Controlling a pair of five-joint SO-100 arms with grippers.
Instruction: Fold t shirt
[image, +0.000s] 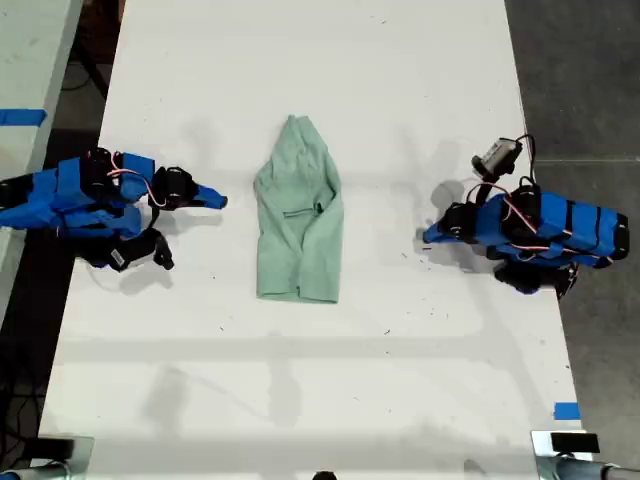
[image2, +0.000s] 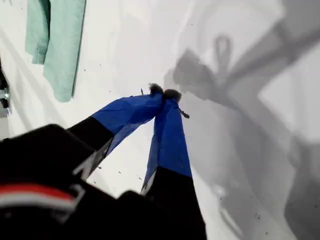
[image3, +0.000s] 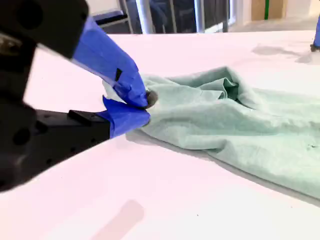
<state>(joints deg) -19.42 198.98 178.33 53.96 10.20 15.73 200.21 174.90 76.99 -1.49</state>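
— Where's the t shirt (image: 298, 215)?

— Lying rumpled mid-table (image: 400, 380), narrow end toward the far edge, between both arms. Only the exterior view shows it whole.

— And your wrist views?

— The second shows its folds (image3: 240, 120) close up, just beside my second gripper (image3: 145, 107), jaws pressed together on nothing. The first shows my first gripper (image2: 165, 93) clenched empty, farther from the shirt (image2: 60, 45).

— Anything else?

— Blue tape (image: 566, 410) at the table's edge, well away from the shirt.

The t shirt (image: 298, 215) looks like soft, matt mint cloth, creased all over. My surface (image: 400, 90) is smooth, matt white, lightly speckled. Blue jaws on my second gripper (image3: 142, 107) look like slightly glossy plastic.
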